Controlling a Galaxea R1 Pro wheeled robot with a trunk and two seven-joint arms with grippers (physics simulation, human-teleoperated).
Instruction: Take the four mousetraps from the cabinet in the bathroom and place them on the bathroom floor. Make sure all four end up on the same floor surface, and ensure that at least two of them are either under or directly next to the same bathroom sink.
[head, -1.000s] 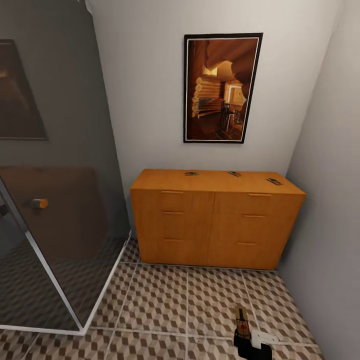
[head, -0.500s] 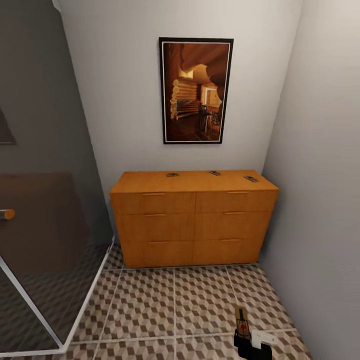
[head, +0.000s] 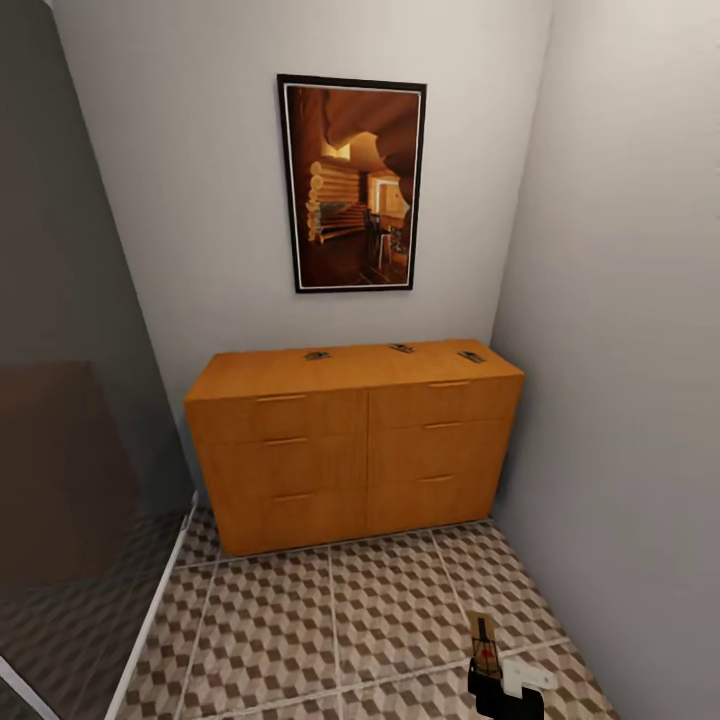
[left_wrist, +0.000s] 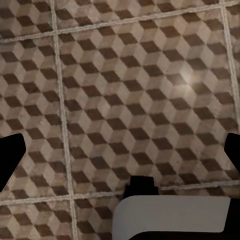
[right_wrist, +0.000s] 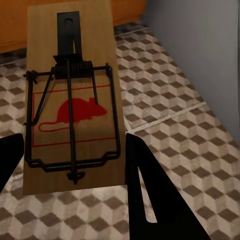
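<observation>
Open bathroom floor (head: 330, 610) before the cabinet (head: 350, 445), hemmed by right wall (head: 620, 350).

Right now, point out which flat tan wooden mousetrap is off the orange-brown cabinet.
The mousetrap clamped in the right gripper; three others lie on the orange-brown cabinet.

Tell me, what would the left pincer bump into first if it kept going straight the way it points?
Most likely the floor. The left wrist view looks along the pincer straight at the cube-patterned tiles, and nothing lies between. How far off the tiles are is hard to tell.
</observation>
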